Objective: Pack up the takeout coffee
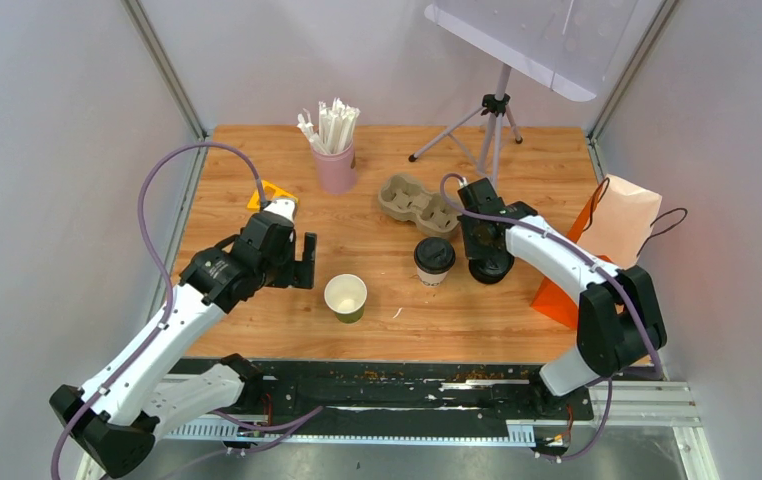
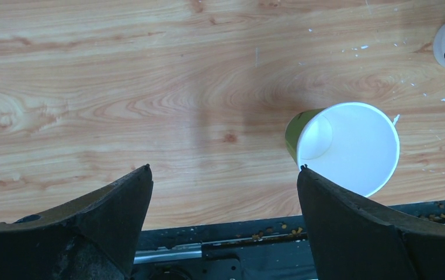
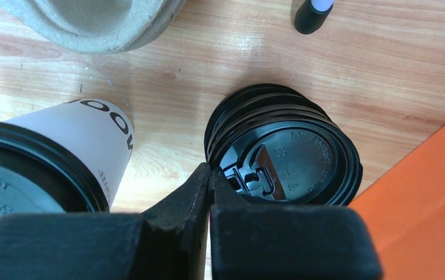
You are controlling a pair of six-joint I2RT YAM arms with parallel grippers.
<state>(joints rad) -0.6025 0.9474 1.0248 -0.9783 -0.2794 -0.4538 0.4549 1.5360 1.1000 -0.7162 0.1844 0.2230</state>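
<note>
Green paper cup, white inside, sits near the wide-open left gripper; right gripper, pinched shut, touches a glossy black lid.

One whitish lidded cup, one olive-green open cup, one stack of black lids, one pink cup of sticks, one cardboard cup carrier, one paper bag

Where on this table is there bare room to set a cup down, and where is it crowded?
Bare wood lies along the near edge between the green cup and the bag. Crowded: carrier, white cup, lids, right pincer.
</note>
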